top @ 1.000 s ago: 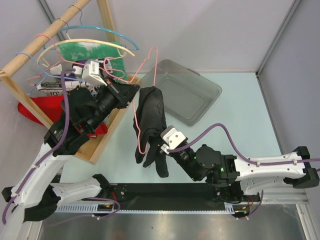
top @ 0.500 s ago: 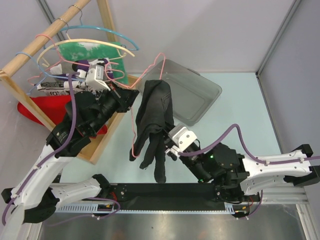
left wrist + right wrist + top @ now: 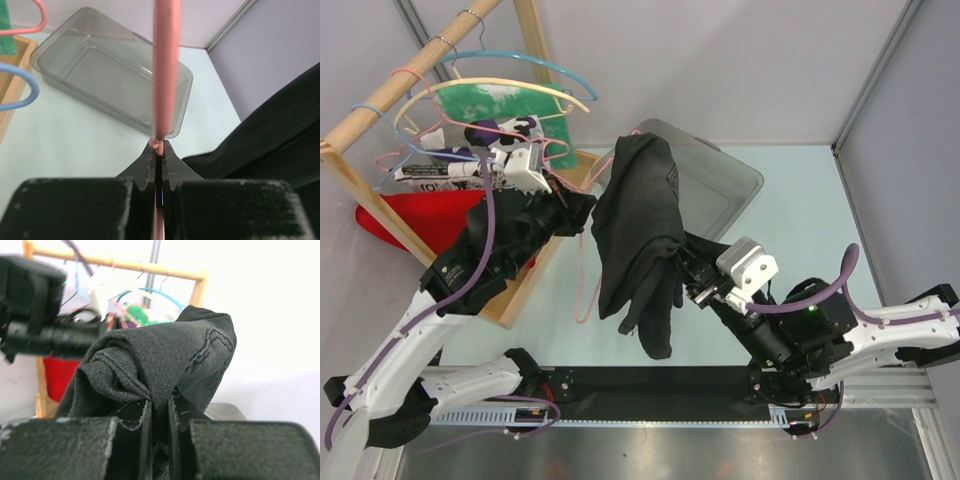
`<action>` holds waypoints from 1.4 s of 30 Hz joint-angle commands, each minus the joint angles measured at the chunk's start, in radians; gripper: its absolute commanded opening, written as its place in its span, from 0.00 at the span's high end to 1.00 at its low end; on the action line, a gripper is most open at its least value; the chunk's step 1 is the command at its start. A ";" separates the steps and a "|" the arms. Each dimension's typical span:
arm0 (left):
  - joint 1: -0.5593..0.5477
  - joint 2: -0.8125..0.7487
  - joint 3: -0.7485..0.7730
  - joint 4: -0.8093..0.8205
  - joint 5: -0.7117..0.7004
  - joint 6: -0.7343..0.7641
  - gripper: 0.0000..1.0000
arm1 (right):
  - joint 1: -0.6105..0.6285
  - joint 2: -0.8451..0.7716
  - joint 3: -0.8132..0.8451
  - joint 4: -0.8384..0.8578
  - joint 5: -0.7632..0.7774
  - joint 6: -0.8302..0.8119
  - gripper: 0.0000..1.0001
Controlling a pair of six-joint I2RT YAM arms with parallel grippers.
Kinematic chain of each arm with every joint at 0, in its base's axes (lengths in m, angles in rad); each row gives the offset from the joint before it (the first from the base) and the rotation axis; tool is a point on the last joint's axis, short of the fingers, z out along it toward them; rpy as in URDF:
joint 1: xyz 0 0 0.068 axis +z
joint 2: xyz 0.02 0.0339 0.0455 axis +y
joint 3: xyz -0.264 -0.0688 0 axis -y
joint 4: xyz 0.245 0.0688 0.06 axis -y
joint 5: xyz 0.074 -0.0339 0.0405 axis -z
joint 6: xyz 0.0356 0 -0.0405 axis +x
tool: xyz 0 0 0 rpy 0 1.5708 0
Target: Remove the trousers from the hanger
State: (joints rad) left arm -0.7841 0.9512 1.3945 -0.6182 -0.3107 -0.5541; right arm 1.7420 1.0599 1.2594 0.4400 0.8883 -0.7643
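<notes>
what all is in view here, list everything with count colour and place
trousers: one, black, held up at centre, draped over the pink hanger
pink hangers: two, pink wire, one under the trousers, one on the rack
bin: one, clear grey, back centre of the table
rack: one, wood, far left
blue hangers: two, blue wire, on the rack
cream hanger: one, cream, on the rack
green cloth: one, green, hanging at the rack
red cloth: one, red, low at the rack's foot
table: one, pale green
left tool: one, black, shut on the pink hanger's wire
right tool: one, black, shut on a fold of the trousers
</notes>
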 commanded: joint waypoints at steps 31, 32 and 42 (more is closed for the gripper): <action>0.002 -0.230 -0.038 -0.097 -0.041 0.043 1.00 | -1.141 0.205 0.041 -0.362 -0.224 0.347 1.00; 0.002 -0.232 -0.037 -0.098 -0.041 0.043 1.00 | -1.145 0.230 0.043 -0.353 -0.226 0.336 1.00; 0.002 -0.296 -0.005 -0.098 -0.103 0.097 0.99 | -1.121 0.704 0.264 -0.325 -0.276 0.318 1.00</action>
State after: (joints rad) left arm -0.7841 0.6819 1.3560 -0.7433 -0.3660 -0.5056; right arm 0.5987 1.6348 1.3800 -0.0120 0.6415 -0.4240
